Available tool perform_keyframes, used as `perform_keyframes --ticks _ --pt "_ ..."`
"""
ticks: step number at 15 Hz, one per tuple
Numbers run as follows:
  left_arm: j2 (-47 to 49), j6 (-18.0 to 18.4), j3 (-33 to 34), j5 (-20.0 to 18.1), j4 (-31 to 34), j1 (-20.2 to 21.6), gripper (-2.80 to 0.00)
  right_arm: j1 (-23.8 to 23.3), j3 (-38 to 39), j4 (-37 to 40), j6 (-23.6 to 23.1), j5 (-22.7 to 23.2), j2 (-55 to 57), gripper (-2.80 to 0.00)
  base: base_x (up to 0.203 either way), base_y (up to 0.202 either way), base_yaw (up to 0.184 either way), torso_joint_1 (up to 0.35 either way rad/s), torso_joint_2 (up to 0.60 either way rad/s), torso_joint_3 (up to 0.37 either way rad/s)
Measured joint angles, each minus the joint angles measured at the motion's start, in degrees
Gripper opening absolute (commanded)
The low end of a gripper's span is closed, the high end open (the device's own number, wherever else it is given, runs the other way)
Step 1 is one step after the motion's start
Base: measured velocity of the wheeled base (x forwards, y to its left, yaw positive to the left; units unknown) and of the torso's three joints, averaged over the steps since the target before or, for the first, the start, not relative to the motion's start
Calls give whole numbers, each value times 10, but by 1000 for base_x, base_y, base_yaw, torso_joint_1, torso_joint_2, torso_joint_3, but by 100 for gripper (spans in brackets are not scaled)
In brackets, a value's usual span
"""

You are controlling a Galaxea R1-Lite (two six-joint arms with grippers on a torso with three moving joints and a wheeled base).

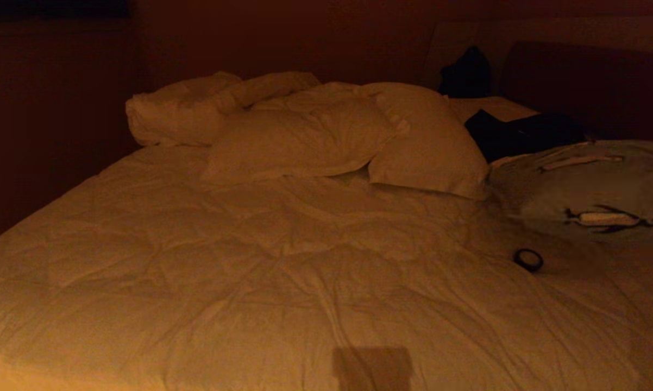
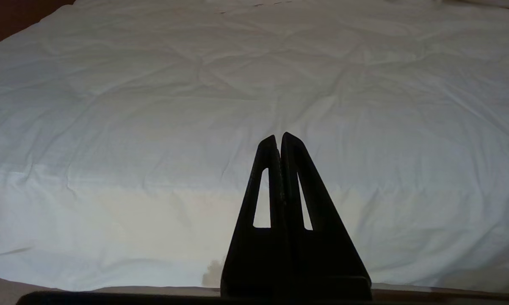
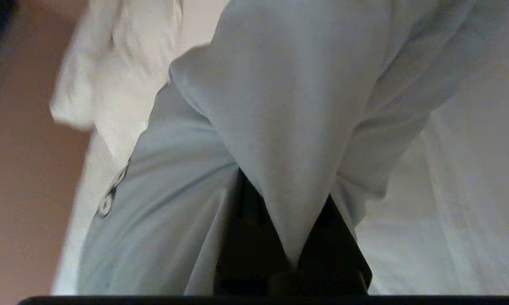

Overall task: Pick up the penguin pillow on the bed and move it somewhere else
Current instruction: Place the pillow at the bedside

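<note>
- The penguin pillow (image 1: 592, 184) lies at the right side of the bed (image 1: 250, 260), beside the white pillows (image 1: 315, 136).
- The right gripper (image 3: 292, 237) is clamped on its fabric.
- The left gripper (image 2: 280, 137) has fingers together, over the duvet.

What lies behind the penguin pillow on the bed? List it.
Behind the penguin pillow lies a dark heap of cloth, with the dark headboard beyond. The pillow covers the bed beneath it, so nothing there can be seen.
</note>
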Motion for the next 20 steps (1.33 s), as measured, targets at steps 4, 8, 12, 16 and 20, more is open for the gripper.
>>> perform_keyframes --ticks 4,8,12,16,20 --pt "0 0 0 0 0 0 -280 -6 -76 1 81 -13 18 -280 0 0 0 0 0 0" --pt "0 0 0 0 0 0 -280 -25 -156 5 141 -16 38 -280 0 0 0 0 0 0" --pt "0 0 0 0 0 0 -280 -45 -188 -4 176 -21 46 -280 0 0 0 0 0 0" --pt "0 0 0 0 0 0 -280 -40 -190 -10 178 -20 58 -280 0 0 0 0 0 0" --pt "0 0 0 0 0 0 -280 -35 -189 -11 181 -17 59 -280 0 0 0 0 0 0"
